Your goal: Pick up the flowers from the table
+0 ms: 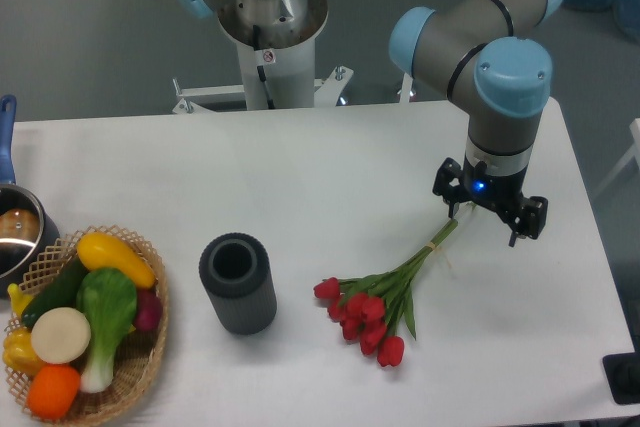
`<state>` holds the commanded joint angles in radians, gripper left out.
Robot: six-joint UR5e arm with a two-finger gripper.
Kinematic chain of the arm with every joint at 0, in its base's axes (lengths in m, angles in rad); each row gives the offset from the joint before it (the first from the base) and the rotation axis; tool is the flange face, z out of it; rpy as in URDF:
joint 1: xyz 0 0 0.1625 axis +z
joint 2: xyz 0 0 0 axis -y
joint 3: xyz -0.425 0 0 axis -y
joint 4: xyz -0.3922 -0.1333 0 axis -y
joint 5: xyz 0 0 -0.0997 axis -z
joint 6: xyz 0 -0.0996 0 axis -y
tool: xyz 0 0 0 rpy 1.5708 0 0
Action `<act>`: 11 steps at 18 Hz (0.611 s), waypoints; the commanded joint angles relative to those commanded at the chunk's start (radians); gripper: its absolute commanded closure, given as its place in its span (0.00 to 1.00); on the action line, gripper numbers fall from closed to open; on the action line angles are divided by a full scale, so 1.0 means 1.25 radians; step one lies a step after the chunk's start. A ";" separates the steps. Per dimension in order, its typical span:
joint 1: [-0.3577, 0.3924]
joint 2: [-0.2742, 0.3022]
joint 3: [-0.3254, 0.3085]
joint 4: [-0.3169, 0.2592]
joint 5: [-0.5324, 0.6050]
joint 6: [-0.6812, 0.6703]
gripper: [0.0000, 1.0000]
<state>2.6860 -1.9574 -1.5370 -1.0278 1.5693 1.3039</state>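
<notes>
Flowers [385,299] stem tips just below gripper [487,219]

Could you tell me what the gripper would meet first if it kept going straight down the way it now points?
Probably the stem end of the flowers: the gripper points down, its fingers spread just above where the stems end on the table. Depth is unclear, so it might meet bare tabletop beside them.

A dark cylinder [238,284] is standing upright beside a wicker basket [140,372] holding toy vegetables [95,312]
</notes>
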 joint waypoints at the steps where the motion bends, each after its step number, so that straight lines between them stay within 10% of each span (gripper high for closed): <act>1: 0.000 0.001 0.000 0.000 0.000 0.000 0.00; 11: -0.007 0.005 0.000 0.000 0.002 -0.009 0.00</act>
<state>2.6768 -1.9512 -1.5370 -1.0278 1.5723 1.2931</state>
